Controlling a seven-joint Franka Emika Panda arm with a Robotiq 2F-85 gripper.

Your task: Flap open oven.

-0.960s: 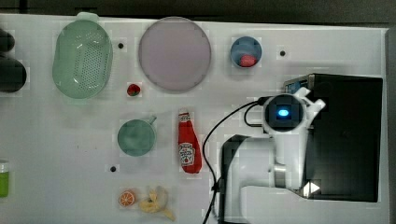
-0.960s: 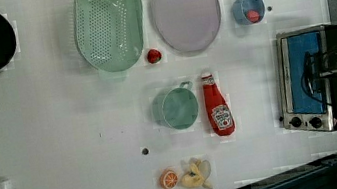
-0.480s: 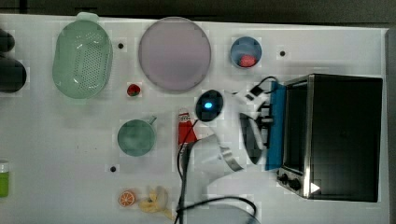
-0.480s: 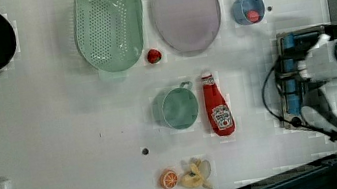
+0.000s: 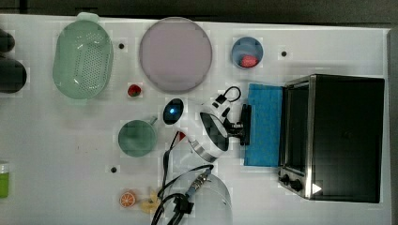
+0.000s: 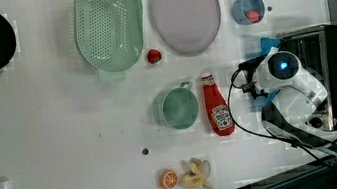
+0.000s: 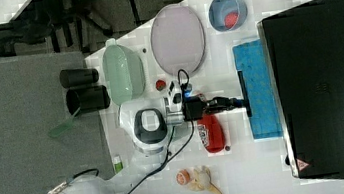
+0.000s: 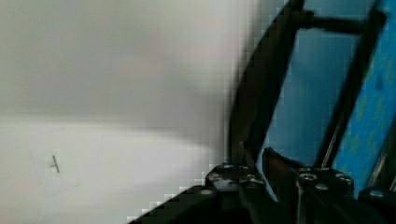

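Top view: the oven (image 5: 345, 136) sits at the top view's right end of the white worktop (image 5: 56, 154). Its blue door (image 5: 265, 124) lies flapped down nearly flat toward the top view's left. The end effector (image 5: 241, 127) is at the dark bar handle (image 5: 246, 124) on the door's free edge.

Left view: the arm's white body covers most of the door; a blue corner shows beside the oven front, nothing more certain.

Right view: the end effector reaches level from the wrist to the handle, its fingers narrowly set around the bar, apparently pinching it.

Wrist view: the black fingers (image 8: 233, 175) sit close together at the bar, blue door glass behind it.

Judgement: the pull-down step looks all but finished, with the door close to full swing. The next move calls for spreading the fingers and backing straight away from the handle, without dragging the door or nudging the ketchup bottle (image 7: 210, 132) close under the wrist.
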